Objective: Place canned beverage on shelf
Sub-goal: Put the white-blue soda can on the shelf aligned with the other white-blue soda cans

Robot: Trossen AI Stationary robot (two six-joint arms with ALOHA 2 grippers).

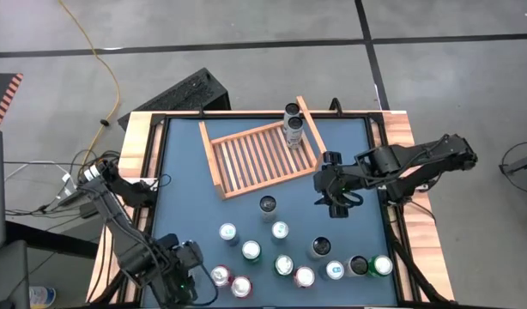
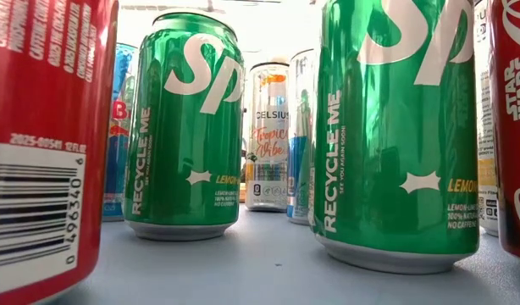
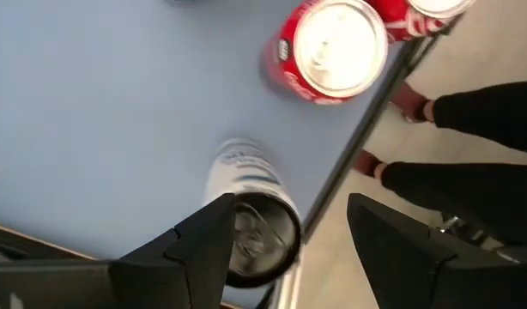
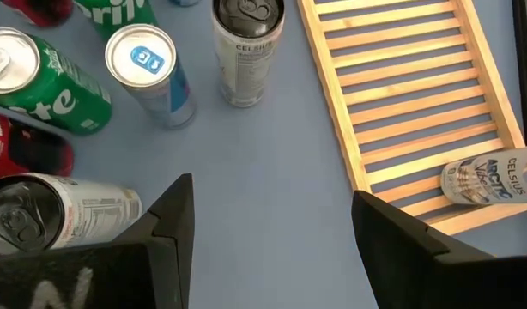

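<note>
The wooden shelf (image 1: 263, 157) lies on the blue table top, and its slats (image 4: 409, 94) also show in the right wrist view. Two Celsius cans (image 1: 292, 127) stand on the shelf's far right corner; one of them (image 4: 495, 180) shows in the right wrist view. Several cans stand near the table's front edge, among them green Sprite cans (image 2: 184, 127). My right gripper (image 4: 272, 249) (image 1: 336, 202) hovers open, right of the shelf. My left gripper (image 3: 289, 249) hangs open at the front left (image 1: 188, 273), above a white can with a dark top (image 3: 255, 227).
Two red cans (image 1: 229, 281) stand just right of my left gripper; both of them (image 3: 332, 51) show in the left wrist view. A Celsius can (image 4: 246, 51), a blue-topped can (image 4: 152, 69) and a white can (image 4: 57, 210) stand near my right gripper. A person's legs (image 3: 469, 112) show beyond the front edge.
</note>
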